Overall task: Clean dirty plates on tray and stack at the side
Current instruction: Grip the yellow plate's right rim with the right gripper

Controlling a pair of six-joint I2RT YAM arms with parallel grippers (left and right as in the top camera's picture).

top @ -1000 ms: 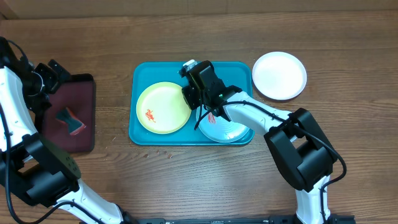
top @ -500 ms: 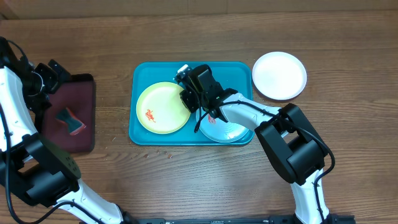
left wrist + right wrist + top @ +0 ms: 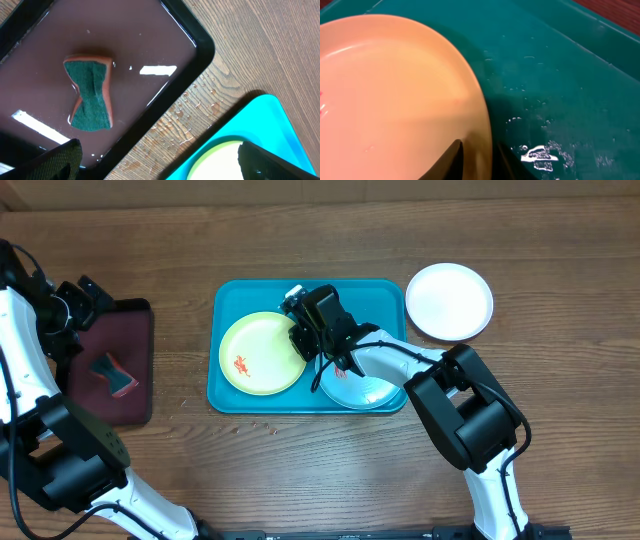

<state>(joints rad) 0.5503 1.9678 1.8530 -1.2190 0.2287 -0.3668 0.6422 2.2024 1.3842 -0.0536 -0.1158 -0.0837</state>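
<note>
The large turquoise rectangular plastic tray point(image 3: 375, 292) lies mid-desk point(image 3: 580, 330); its left half holds the round pale yellow-green plate point(image 3: 262, 353) with a red smear, its right half the pale mint-blue plate point(image 3: 372, 390); the white plate point(image 3: 450, 301) rests on the wood toward the right edge. The right pincer point(image 3: 477, 162) stands narrow astride the yellow-green plate's rim; whether it grips, I cannot tell. The left pincer point(image 3: 165, 162) hangs wide by the left edge, over the dark maroon tray point(image 3: 130, 320) with its green sponge point(image 3: 91, 93).
</note>
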